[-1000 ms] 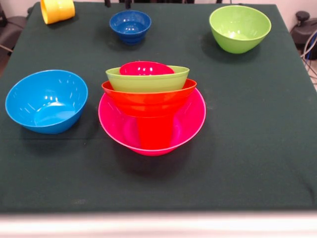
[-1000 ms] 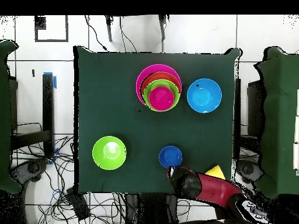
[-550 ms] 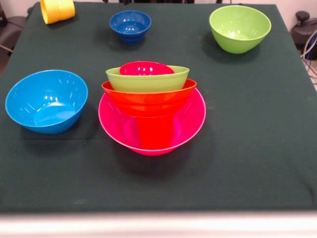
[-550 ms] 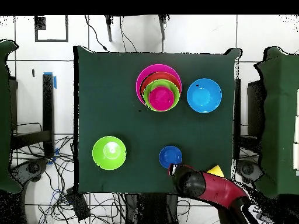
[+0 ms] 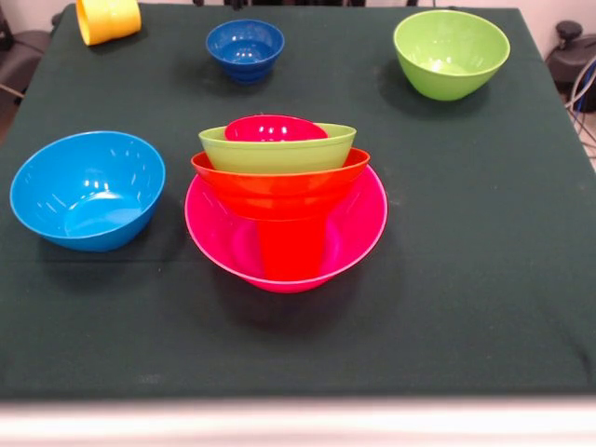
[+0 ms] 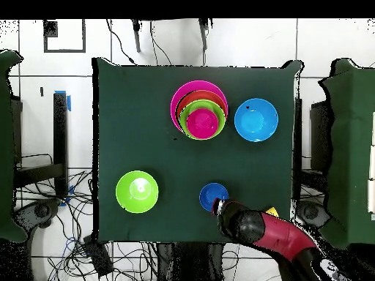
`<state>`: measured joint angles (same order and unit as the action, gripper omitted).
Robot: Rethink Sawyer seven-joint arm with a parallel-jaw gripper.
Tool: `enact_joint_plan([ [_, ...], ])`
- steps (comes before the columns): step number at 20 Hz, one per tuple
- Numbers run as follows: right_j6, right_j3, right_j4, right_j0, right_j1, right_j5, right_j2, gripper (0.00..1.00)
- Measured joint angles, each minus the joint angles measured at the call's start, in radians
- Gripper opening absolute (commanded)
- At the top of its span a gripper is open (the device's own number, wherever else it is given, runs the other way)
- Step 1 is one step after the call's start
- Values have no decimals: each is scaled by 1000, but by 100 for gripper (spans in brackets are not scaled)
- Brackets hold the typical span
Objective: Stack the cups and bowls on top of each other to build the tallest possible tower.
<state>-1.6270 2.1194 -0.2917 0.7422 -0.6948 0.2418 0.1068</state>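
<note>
The tower stands mid-table. Its base is a wide pink bowl [image 5: 358, 228] with a red cup [image 5: 291, 250] standing in it. An orange bowl [image 5: 279, 191], a lime green bowl [image 5: 277, 152] and a small red bowl [image 5: 275, 128] sit on top; overhead the tower [image 6: 199, 110] shows as nested rings. A light blue bowl [image 5: 87, 189], a small dark blue bowl [image 5: 245, 48], a second lime bowl [image 5: 451, 53] and a tipped yellow cup [image 5: 108, 19] stand apart. Only the overhead view shows the gripper [image 6: 219, 207], at the dark blue bowl's [image 6: 212, 195] rim.
The red and black arm [image 6: 264, 234] reaches in over the table's bottom edge and covers most of the yellow cup [image 6: 272, 212]. The green-covered table [image 6: 124, 110] is flanked by other tables, with cables on the floor around it.
The arm's end has crept up the overhead picture to overlap the dark blue bowl's rim, and it now hides more of the yellow cup. Bowls and tower are unmoved.
</note>
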Motion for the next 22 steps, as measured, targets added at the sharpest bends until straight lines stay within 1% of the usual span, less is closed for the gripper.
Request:
enact_joint_plan([
  [4, 0, 6, 2, 31, 4, 0, 26, 100],
  [7, 0, 17, 2, 69, 5, 0, 53, 100],
  [10, 0, 25, 2, 87, 5, -5, 63, 100],
  [14, 0, 33, 2, 98, 10, -31, 71, 100],
  [22, 0, 41, 2, 98, 64, -110, 79, 100],
])
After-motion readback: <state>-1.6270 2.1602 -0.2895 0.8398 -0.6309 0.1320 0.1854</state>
